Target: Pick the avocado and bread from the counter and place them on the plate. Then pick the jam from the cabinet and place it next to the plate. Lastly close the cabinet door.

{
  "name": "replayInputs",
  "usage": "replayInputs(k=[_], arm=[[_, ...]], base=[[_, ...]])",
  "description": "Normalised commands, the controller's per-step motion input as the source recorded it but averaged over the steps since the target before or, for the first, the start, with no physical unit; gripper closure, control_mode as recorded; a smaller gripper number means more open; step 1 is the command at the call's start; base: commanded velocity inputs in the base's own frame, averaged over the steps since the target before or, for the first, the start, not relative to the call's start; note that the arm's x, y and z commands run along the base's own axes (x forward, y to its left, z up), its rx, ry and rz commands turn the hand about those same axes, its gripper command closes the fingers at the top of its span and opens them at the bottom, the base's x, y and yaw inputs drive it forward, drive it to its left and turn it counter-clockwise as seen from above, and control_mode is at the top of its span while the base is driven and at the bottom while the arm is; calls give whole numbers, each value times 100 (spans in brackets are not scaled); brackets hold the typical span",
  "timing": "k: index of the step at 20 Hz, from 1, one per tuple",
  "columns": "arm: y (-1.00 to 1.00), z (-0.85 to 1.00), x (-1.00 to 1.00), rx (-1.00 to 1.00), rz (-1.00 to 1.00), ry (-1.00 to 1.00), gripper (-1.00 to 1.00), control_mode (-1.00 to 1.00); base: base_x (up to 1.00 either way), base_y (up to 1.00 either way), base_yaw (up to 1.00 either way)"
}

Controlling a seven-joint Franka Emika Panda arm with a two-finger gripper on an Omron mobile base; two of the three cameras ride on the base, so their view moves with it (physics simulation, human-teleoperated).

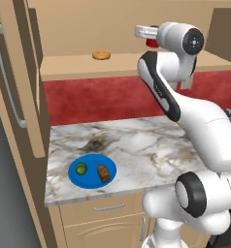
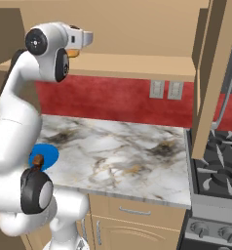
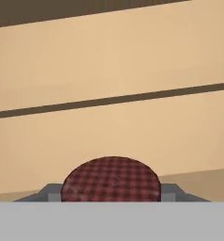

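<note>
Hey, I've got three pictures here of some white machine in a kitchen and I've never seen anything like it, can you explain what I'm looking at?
It is a white robot arm on a rolling base, in a computer-drawn kitchen. Two pictures come from cameras behind the arm, one on each side. The third looks out from its hand. On the marble counter lies a blue plate carrying a green avocado and a brown piece of bread. The arm reaches into the open cabinet, where an orange pastry sits on the shelf. The tool has a red jam jar between its tips; whether it grips it is unclear.
</note>
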Motion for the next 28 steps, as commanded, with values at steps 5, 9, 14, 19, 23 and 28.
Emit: replayInputs(k=[5, 9, 14, 19, 23, 28], arm=[[-15, -22, -100, 0, 0, 9, 100, -100], [-14, -61, -100, -2, 0, 9, 100, -100], [2, -95, -98, -8, 0, 14, 100, -100], [11, -100, -79, -5, 1, 10, 100, -100], [3, -95, -43, -2, 2, 8, 100, -100], [0, -72, 1, 0, 3, 4, 100, -100]], base=[[0, 0, 0], [0, 0, 0], [0, 0, 0], [0, 0, 0], [0, 0, 0], [0, 0, 0]])
